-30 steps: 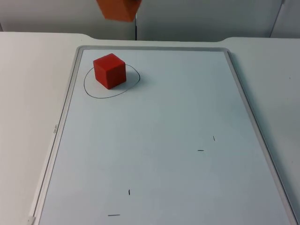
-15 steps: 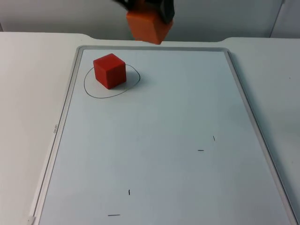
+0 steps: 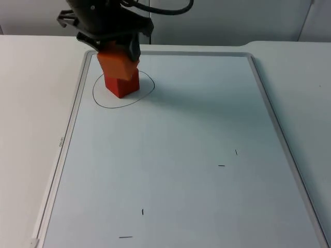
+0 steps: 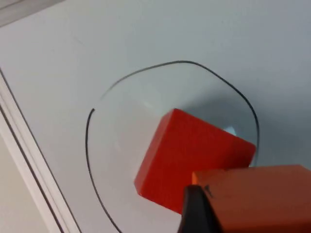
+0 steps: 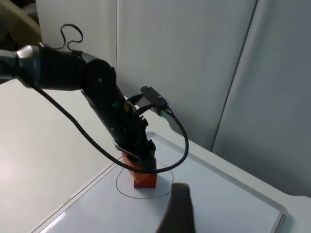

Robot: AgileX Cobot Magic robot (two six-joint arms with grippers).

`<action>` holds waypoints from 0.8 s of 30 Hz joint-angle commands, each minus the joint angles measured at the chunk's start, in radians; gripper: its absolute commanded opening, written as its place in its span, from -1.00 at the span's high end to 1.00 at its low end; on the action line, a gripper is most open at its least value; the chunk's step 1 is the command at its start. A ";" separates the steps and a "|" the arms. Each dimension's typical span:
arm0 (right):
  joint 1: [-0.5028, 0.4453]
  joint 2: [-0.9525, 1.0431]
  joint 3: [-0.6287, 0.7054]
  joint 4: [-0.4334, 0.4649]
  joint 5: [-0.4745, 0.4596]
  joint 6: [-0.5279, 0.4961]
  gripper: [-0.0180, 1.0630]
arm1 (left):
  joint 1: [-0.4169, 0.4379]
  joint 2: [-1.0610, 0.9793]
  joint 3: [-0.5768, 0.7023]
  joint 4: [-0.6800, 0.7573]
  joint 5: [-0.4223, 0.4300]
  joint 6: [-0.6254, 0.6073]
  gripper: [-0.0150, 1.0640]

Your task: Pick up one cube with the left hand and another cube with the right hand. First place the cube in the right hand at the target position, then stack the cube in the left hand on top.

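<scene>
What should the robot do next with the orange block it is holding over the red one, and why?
Probably lower it a little and square it up. The left gripper holds the orange cube just above the red cube, which sits inside the drawn circle. In the left wrist view the orange cube looks offset from the red cube, so letting go now might tip it.

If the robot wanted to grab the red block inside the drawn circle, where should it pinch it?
Probably from straight above, fingers on two opposite flat sides of the red block. It sits flat inside the drawn circle, turned corner-on to the whiteboard's edge, so the wrist would need to twist to match. Right now the left gripper holds the orange block just over it, blocking the way.
</scene>
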 commanded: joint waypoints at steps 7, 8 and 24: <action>-0.001 0.003 -0.007 0.030 -0.037 -0.004 -0.27 | 0.001 0.125 -0.247 0.056 0.147 -0.003 0.98; -0.001 0.003 -0.007 0.030 -0.037 -0.004 -0.27 | 0.001 0.137 -0.275 0.072 0.165 -0.005 0.98; -0.001 0.003 -0.007 0.030 -0.031 -0.004 -0.27 | 0.001 0.191 -0.342 0.130 0.220 -0.015 0.97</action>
